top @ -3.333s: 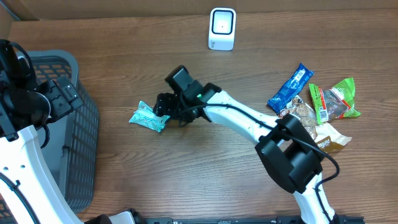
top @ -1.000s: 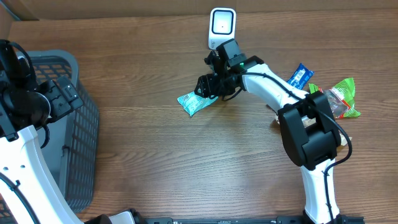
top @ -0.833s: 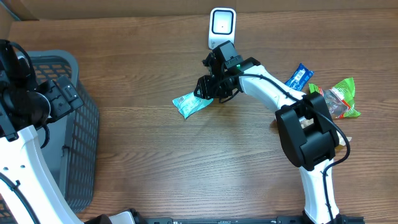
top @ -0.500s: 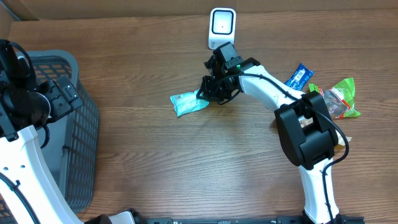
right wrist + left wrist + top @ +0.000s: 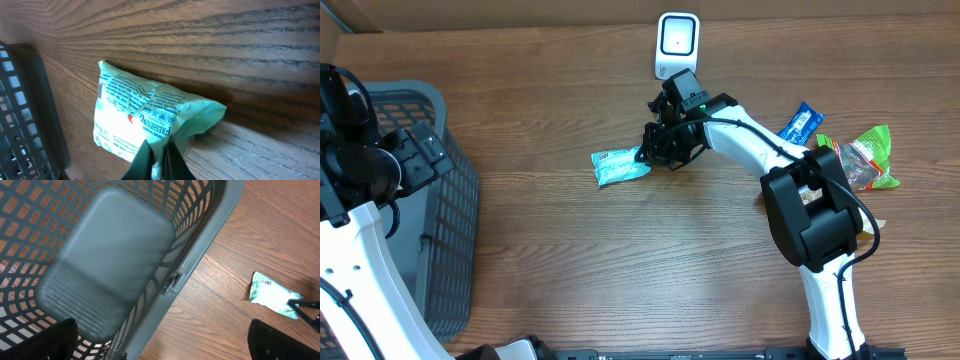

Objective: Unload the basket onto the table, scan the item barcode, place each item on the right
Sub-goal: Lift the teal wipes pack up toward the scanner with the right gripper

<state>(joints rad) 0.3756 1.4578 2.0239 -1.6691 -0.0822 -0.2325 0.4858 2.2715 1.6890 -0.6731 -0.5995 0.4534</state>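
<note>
Your right gripper pinches the teal packet by its edge so the barcode can face the scanner; your left gripper hangs with jaws apart.

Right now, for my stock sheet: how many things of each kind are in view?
Scanner: 1
Basket: 1
Snack packets: at least 3 (teal packet, blue packet, green packet); the pile on the right may hide more
Total: at least 5
</note>
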